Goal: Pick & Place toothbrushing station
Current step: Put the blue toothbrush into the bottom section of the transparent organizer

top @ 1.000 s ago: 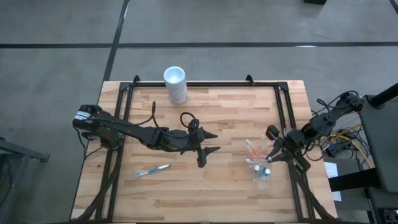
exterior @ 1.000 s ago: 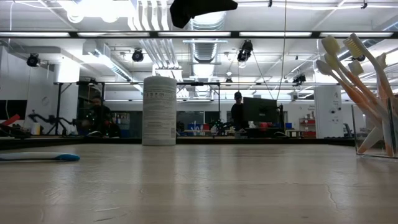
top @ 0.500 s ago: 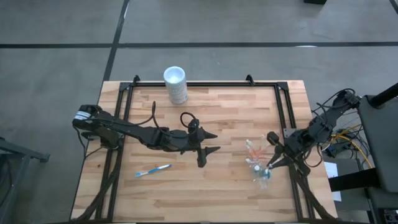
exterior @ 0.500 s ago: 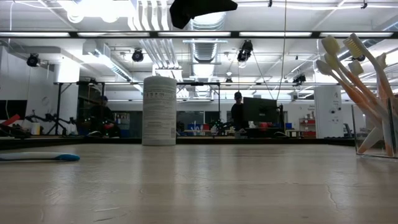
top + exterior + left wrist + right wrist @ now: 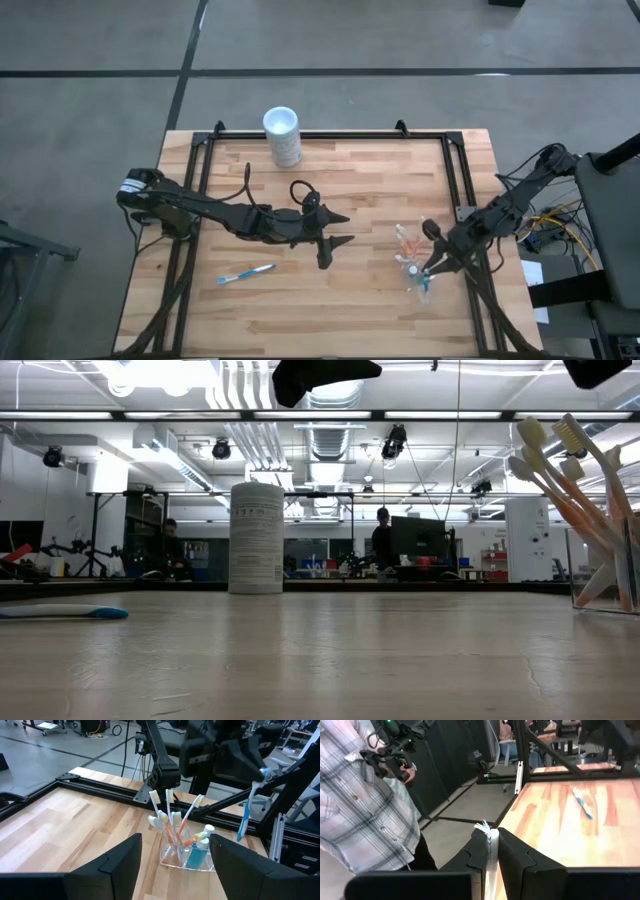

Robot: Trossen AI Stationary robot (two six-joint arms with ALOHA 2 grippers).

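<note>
the clear cup stands on the table near its right edge, orange-and-white toothbrushes upright in it. my right gripper hangs just above the cup, fingers pinched on a blue-and-white toothbrush that points down. another blue-and-white toothbrush lies flat toward the front left. my left gripper waits mid-table with its jaws apart, holding nothing. a white canister stands at the far edge.
</note>
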